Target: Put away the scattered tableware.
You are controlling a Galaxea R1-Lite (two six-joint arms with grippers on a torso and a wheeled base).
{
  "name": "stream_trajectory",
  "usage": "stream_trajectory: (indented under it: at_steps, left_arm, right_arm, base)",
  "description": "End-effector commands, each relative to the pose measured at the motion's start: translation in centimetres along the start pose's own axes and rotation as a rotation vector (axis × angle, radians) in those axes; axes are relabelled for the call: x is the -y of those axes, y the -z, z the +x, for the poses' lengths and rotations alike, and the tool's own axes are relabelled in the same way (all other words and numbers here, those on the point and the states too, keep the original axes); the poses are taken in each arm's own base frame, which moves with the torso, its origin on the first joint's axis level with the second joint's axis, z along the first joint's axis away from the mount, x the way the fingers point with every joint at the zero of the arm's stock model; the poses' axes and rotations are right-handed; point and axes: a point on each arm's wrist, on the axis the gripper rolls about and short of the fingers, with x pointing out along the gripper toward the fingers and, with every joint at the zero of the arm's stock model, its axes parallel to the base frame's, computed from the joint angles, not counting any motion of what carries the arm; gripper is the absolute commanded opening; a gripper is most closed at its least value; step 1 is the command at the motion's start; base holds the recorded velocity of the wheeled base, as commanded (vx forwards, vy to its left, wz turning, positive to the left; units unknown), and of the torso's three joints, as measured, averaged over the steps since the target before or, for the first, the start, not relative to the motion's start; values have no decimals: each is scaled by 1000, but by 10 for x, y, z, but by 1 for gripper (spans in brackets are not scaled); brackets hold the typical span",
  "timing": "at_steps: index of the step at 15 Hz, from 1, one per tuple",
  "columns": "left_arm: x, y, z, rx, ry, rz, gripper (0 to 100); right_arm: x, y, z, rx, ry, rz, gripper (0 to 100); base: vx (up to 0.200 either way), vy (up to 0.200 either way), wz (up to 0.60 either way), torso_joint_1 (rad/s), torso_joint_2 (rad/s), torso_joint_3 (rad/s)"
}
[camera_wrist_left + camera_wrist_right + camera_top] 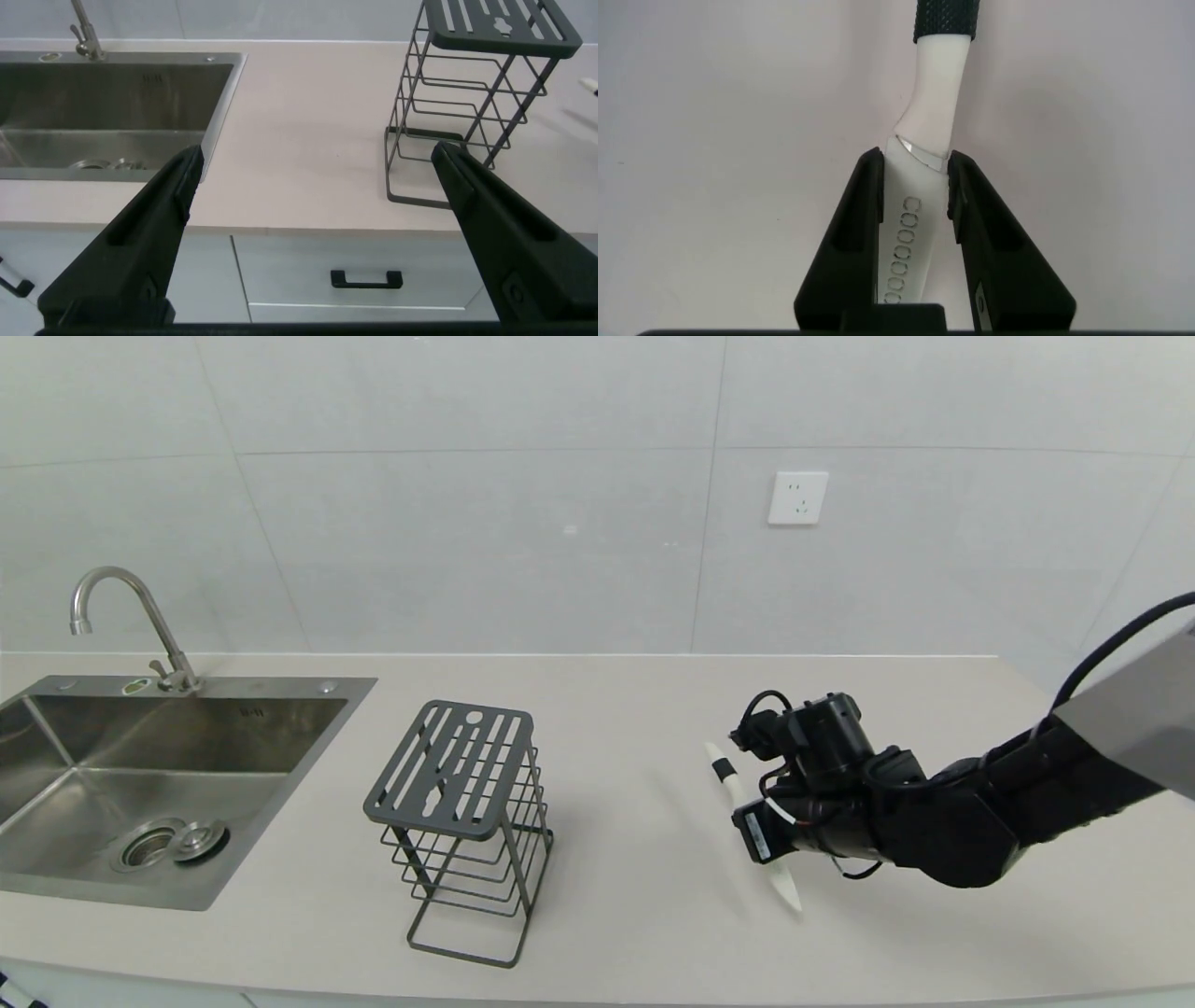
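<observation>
The right end effector [915, 177] is closed on a white knife [733, 791], and its two black fingers [859, 215] press the flat white blade from both sides, near the place where the blade becomes the handle. In the right wrist view the knife [936, 93] runs straight away from the fingers, with a row of small rings printed on the blade and a black rough band around the handle farther out. In the head view the knife is on the right part of the worktop [644, 905], well apart from the rack [457, 775]. Its handle with the black band points toward the wall and its sharp tip points toward the front edge. I cannot tell if the knife touches the worktop or is held just above it. The rack is made of dark wire, has a flat top plate with slots, and stands upright near the middle of the worktop, between the knife and the sink [187, 737]. The steel sink is set into the worktop on the left, with a curved tap [121, 607] behind it and a round drain [149, 845] in its bottom. The left end effector [318, 154] is wide open and holds nothing. Its fingers [140, 233] are in front of the worktop edge, above a drawer with a black handle [366, 278], and the rack [486, 93] stands beyond them. A white socket [797, 497] is on the tiled wall behind.
</observation>
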Motion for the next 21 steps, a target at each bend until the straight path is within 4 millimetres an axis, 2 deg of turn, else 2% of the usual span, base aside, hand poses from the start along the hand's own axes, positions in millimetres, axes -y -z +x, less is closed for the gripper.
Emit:
stream_trajectory:
  at_steps: [1,4,6,11,14,15,17,18,19,21]
  left_arm:
    - [0,0,0,-1,1,0,100]
    - [0,0,0,-1,2,0,100]
    - [0,0,0,-2,5,0,100]
    - [0,0,0,-2,10,2,100]
    - [2,-1,0,6,91,48,100]
    - [2,-8,-1,59,100,50,100]
    - [3,-71,-18,413,134,18,100]
    - [5,-100,-18,426,231,32,100]
    - [8,-107,-17,404,388,17,100]
    - [11,-108,-11,314,550,-122,100]
  right_arm:
    - [0,-21,-26,108,-45,-40,0]
    - [-3,-38,-45,201,-114,-87,0]
    - [-5,-49,-69,283,-195,-145,0]
    - [-6,-54,-100,379,-317,-274,0]
    - [-15,-56,-111,420,-353,-302,0]
    - [-18,-57,-113,437,-361,-306,0]
    - [-21,-55,-117,442,-369,-312,0]
    - [-22,-53,-117,436,-376,-316,0]
    - [-32,-48,-121,445,-423,-339,0]
    - [-35,-45,-127,457,-457,-349,0]
  base:
    - [0,0,0,0,0,0]
    - [0,0,0,0,0,0]
    - [0,0,0,0,0,0]
    - [0,0,0,0,0,0]
    - [0,0,0,0,0,0]
    - [0,0,0,0,0,0]
    - [0,0,0,0,0,0]
    - [0,0,0,0,0,0]
    - [0,0,0,0,0,0]
    - [0,0,0,0,0,0]
